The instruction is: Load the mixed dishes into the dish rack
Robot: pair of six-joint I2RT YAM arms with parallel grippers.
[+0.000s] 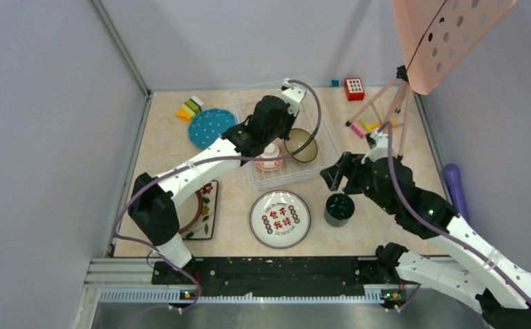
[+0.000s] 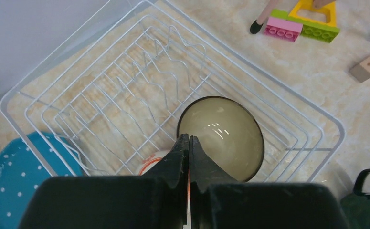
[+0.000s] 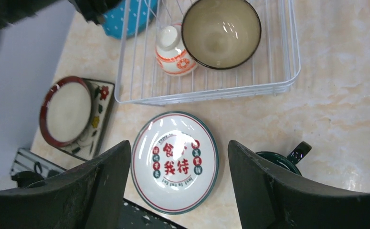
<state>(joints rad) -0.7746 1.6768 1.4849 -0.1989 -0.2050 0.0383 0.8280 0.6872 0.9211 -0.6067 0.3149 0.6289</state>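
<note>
Left claw (image 2: 188, 143) hangs closed, empty, over dish rack (image 2: 125, 90); right claw (image 3: 178, 145), spread wide, empty, hovers near dark green mug (image 1: 339, 208); mug likely rigid, slick, breakable; best pinched across rim wall.

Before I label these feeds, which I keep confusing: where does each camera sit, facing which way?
Top: above and behind the bases, looking down on the table; left arm and right arm show.
Left wrist: over the rack, looking down; shut left pincer at bottom.
Right wrist: over the near table, looking down at the green-rimmed plate; open right pincer frames it.
All three share the brown bowl in the rack.
</note>
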